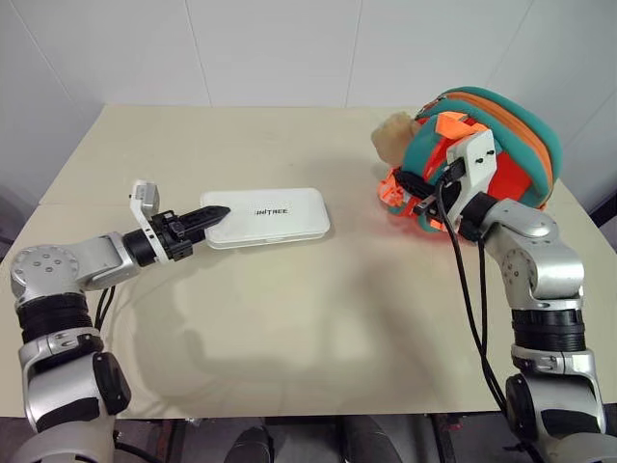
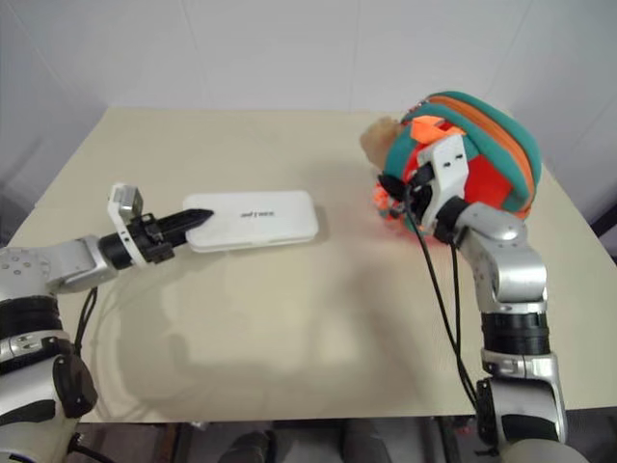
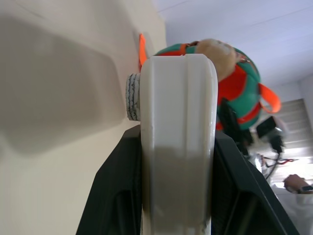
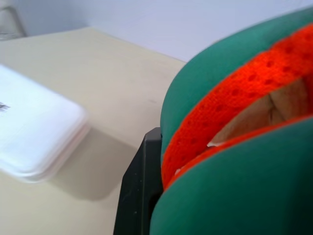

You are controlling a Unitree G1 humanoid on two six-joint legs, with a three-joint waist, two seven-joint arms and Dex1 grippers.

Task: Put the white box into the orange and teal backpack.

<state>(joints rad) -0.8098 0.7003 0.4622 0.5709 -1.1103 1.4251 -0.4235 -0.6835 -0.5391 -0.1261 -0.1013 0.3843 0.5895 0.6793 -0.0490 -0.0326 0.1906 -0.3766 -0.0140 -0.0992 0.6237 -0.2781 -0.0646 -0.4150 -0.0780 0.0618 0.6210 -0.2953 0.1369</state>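
Note:
The white box [image 1: 270, 216] lies flat over the middle of the beige table [image 1: 289, 328], small dark lettering on top. My left gripper [image 1: 214, 214] is shut on its left end; in the left wrist view the box [image 3: 178, 127] stands edge-on between the black fingers [image 3: 117, 196]. The orange and teal backpack [image 1: 511, 125] sits at the table's far right with a tan plush toy [image 1: 395, 135] on its left side. My right gripper [image 1: 416, 198] is shut on the backpack's fabric edge [image 4: 234, 186], with one black finger [image 4: 139, 186] showing beside it. A gap of bare table separates box and backpack.
White walls rise behind the table's far edge [image 1: 241, 106]. Bare tabletop lies in front of the box and between my arms. A black cable [image 1: 468, 289] hangs along my right arm. A person's hand [image 3: 298, 183] shows far off in the left wrist view.

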